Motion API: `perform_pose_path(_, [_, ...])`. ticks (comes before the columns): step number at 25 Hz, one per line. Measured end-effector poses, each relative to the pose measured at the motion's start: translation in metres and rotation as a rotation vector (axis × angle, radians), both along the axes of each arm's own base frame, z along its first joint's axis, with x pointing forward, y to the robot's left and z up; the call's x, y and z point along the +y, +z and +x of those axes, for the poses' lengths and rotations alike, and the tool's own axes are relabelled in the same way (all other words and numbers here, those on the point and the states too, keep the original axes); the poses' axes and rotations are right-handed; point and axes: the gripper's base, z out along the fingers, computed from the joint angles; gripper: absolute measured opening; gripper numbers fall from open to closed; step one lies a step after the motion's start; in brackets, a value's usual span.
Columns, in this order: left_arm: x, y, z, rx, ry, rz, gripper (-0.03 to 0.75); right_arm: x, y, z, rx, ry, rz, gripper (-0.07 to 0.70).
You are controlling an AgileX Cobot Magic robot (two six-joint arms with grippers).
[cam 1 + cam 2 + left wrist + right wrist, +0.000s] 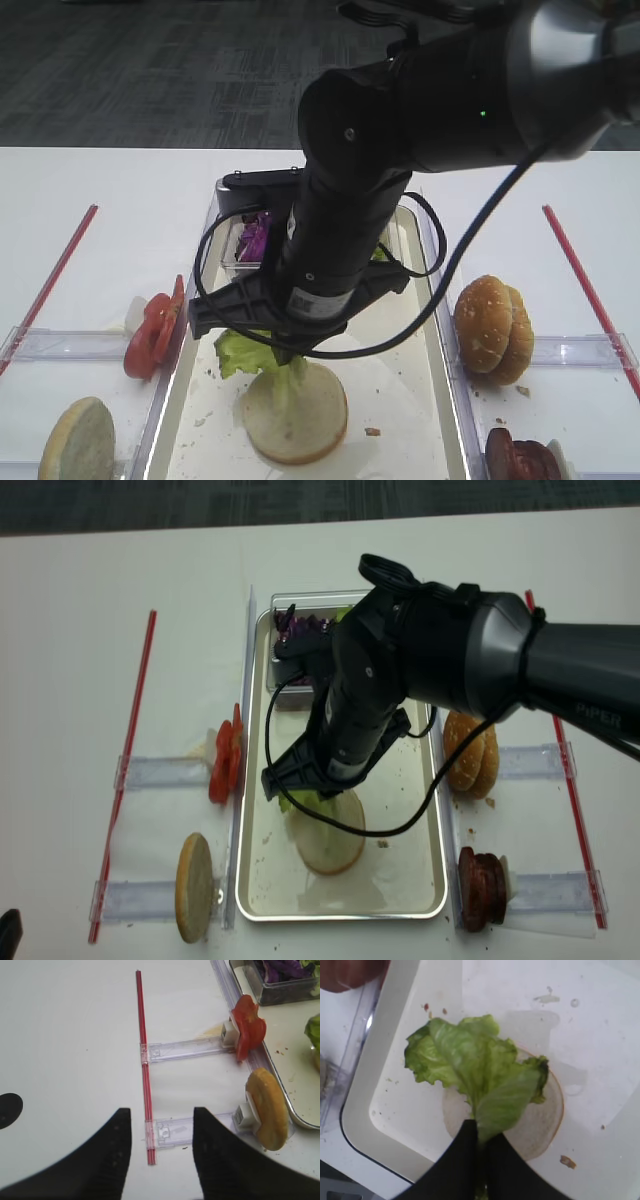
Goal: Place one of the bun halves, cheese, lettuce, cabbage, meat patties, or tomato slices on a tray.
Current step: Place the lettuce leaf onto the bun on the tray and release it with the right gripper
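White table, right gripper (480,1147) pinching lettuce (475,1072) tight btwn its fingers, leaf dangling over bun half (540,1125) in tray (365,1110); left gripper (162,1130) sitting open, holding nothing.

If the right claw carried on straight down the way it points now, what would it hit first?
Probably the bun half lying cut face up on the tray. The right claw is shut on the lettuce, which hangs over that bun, so the leaf would touch first. How far above it hangs is unclear.

cabbage (254,238) mostly hidden behind right arm
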Motion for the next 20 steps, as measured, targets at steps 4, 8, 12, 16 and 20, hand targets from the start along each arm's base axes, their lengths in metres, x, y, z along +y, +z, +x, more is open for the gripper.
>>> perform_pose_path(4, [0.0, 0.0, 0.0, 0.0, 0.0, 0.0, 0.305, 0.003, -0.007, 0.001, 0.015, -0.009, 0.001, 0.045])
perform_pose_path(8, [0.0, 0.0, 0.0, 0.0, 0.0, 0.0, 0.305, 0.004, -0.024, 0.001, 0.067, -0.009, -0.042, 0.045])
perform_pose_path(12, [0.0, 0.0, 0.0, 0.0, 0.0, 0.0, 0.305, 0.003, -0.029, 0.001, 0.082, -0.008, -0.058, 0.045])
perform_pose_path(16, [0.0, 0.0, 0.0, 0.0, 0.0, 0.0, 0.305, 0.004, -0.03, 0.001, 0.085, -0.01, -0.057, 0.045])
perform_pose_path(20, [0.0, 0.0, 0.0, 0.0, 0.0, 0.0, 0.305, 0.005, -0.035, 0.0, 0.108, -0.019, -0.058, 0.045])
